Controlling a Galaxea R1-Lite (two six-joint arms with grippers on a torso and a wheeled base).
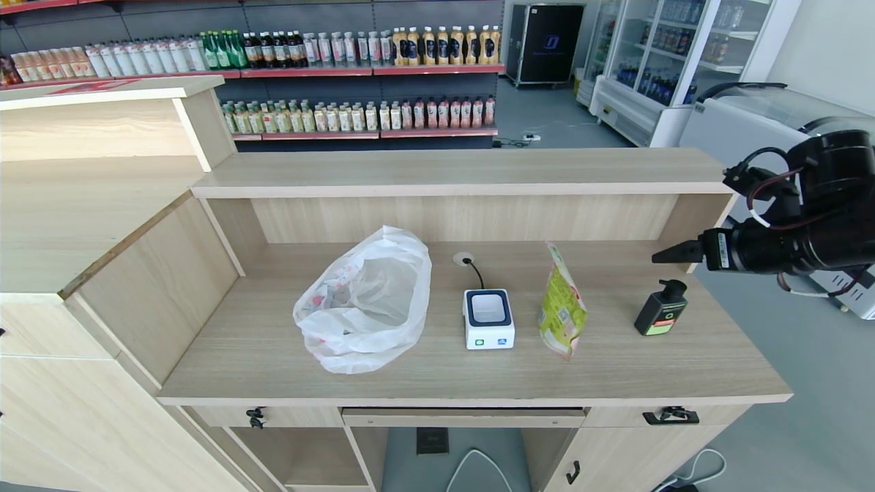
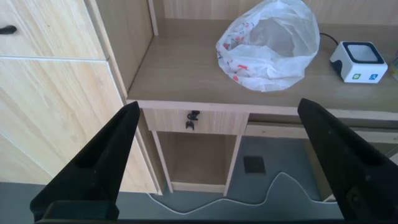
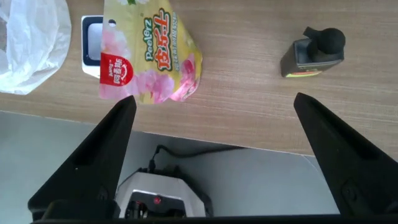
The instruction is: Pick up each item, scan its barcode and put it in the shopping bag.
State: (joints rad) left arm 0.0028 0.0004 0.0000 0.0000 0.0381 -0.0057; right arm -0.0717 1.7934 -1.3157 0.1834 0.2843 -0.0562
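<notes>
Light wooden counter (image 1: 444,376) with, left to right, a crumpled white plastic shopping bag (image 1: 366,301), a white box scanner (image 1: 488,318), an upright yellow-green snack pouch (image 1: 562,304) and a black pump bottle (image 1: 660,309). Left gripper (image 2: 219,104) and right gripper (image 3: 214,102) both gape wide, empty

Reference landmark: light wood-grain tabletop (image 1: 424,376) of a checkout counter.

- Rear of tabletop: a raised wooden ledge (image 1: 451,171) of the same finish spans the full width.
- Left of tabletop: a taller wooden cabinet unit (image 1: 82,205) adjoins it.
- Below the tabletop's front edge: drawer fronts with black handles (image 1: 670,415).
- Beyond the ledge: dark retail shelving with red edge strips (image 1: 307,70), stocked with rows of bottles.
- Beyond the tabletop's right end: glass-door white refrigerators (image 1: 683,48), a white chest freezer (image 1: 752,116), a black wheeled case (image 1: 547,41).
- Floor: smooth grey (image 1: 547,116).
</notes>
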